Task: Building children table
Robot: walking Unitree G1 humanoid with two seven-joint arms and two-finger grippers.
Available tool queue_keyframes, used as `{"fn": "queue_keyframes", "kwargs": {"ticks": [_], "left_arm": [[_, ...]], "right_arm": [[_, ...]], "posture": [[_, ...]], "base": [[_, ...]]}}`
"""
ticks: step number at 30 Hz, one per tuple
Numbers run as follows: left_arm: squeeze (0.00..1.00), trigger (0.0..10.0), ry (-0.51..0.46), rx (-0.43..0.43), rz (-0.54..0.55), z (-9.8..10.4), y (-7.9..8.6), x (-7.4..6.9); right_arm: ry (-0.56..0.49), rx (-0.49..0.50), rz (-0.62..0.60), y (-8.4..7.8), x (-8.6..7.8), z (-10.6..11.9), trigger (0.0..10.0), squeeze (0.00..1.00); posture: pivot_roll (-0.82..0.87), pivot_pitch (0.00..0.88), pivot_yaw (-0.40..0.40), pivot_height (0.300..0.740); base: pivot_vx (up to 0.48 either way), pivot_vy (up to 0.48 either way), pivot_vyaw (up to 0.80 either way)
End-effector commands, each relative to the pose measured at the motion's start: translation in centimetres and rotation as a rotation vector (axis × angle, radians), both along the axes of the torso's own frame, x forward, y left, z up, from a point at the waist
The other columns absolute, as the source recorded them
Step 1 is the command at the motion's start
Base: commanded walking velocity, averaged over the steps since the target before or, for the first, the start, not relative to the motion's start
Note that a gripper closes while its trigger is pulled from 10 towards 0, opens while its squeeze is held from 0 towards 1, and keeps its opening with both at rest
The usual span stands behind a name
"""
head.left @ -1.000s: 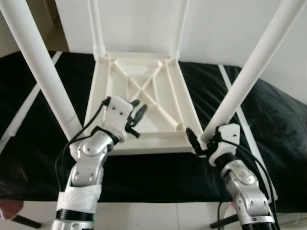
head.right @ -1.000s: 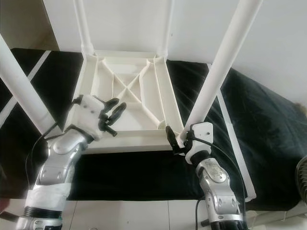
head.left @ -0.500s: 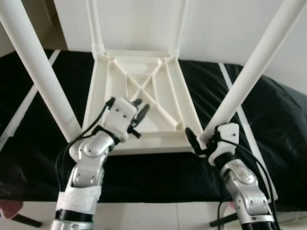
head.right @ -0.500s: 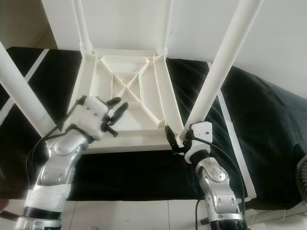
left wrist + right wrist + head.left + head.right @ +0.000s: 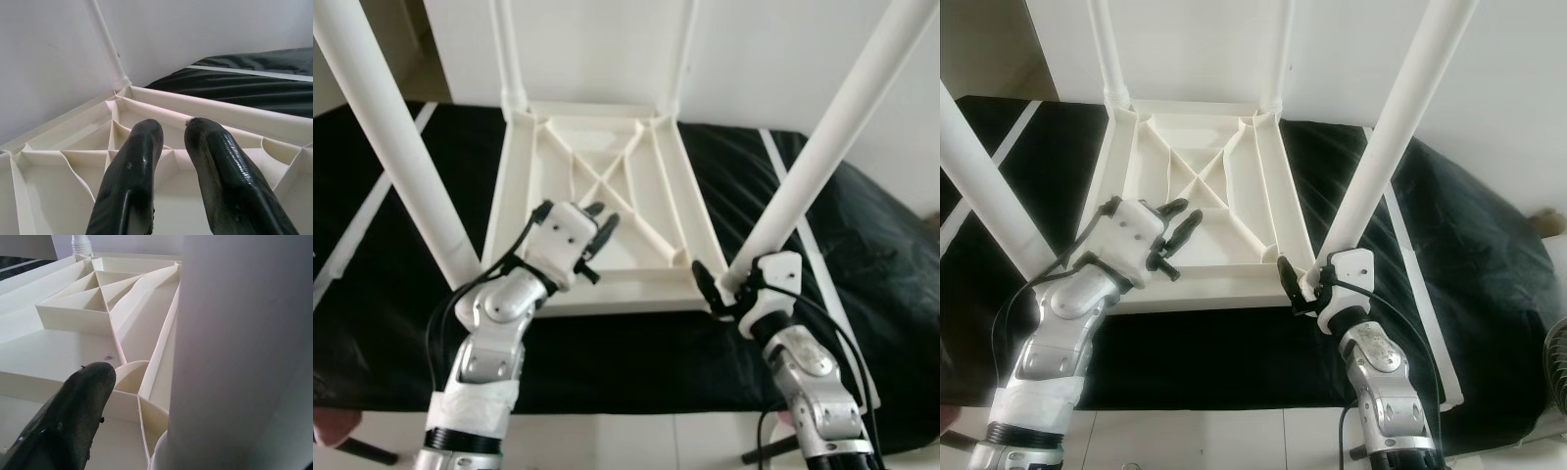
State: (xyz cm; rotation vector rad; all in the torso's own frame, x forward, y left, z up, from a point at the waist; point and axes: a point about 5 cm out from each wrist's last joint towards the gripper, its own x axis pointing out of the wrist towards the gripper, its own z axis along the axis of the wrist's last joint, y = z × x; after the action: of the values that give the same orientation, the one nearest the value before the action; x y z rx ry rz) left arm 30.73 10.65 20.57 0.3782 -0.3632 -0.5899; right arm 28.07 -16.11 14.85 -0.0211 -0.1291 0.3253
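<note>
On the black cover (image 5: 401, 323), the white ribbed table (image 5: 607, 186) lies upside down, legs up. Right gripper (image 5: 720, 289) clamps the near right leg (image 5: 822, 147); left gripper (image 5: 597, 225) hovers slightly parted, empty.

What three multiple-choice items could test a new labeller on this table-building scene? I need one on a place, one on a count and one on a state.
1. Where is the right end effector?
A. At the base of the near right leg
B. On the floor
C. At a far leg

2. How many legs stand on the upturned table?
A. Two
B. Three
C. Four

3. What is the left end effector doing?
A. Gripping a leg
B. Hovering over the ribbed underside, holding nothing
C. Holding a cloth

Answers: 1 A, its finger sits by that leg's socket. 2 C, two near and two far legs show. 3 B, the left wrist view shows a gap between its fingers with nothing in it.
</note>
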Motion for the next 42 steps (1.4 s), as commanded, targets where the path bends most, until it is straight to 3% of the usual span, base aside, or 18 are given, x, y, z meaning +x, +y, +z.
{"fn": "queue_keyframes", "kwargs": {"ticks": [1, 20, 25, 28, 42], "left_arm": [[1.00, 10.0, -0.022, -0.042, 0.116, -0.3, 0.5, 0.2], [1.00, 10.0, -0.040, -0.053, 0.120, -0.1, 0.4, 0.4], [1.00, 10.0, -0.059, -0.177, 0.125, 0.7, 0.7, 0.4], [1.00, 10.0, -0.118, -0.242, 0.149, 1.6, 1.1, 0.3], [1.00, 10.0, -0.151, -0.263, 0.177, 2.0, 1.6, 0.3]], "right_arm": [[0.002, -0.004, 0.001, 0.0, -0.1, -0.1, 10.0, 0.00], [-0.002, -0.007, 0.000, -0.2, 0.1, 0.0, 10.0, 0.00], [-0.006, -0.008, 0.001, -0.2, 0.3, 0.1, 10.0, 0.00], [-0.007, -0.009, 0.001, -0.2, 0.4, 0.1, 10.0, 0.00], [-0.010, -0.011, 0.006, -0.2, 0.4, 0.2, 10.0, 0.00]], "posture": [[-0.09, 0.110, -0.048, 0.740], [-0.09, 0.100, -0.053, 0.740], [-0.09, 0.094, -0.057, 0.740], [-0.09, 0.092, -0.060, 0.740], [-0.09, 0.094, -0.064, 0.740]], "base": [[0.000, 0.000, 0.00], [0.000, 0.000, 0.00], [0.000, 0.000, 0.00], [0.000, 0.000, 0.00], [0.000, 0.000, 0.00]]}}
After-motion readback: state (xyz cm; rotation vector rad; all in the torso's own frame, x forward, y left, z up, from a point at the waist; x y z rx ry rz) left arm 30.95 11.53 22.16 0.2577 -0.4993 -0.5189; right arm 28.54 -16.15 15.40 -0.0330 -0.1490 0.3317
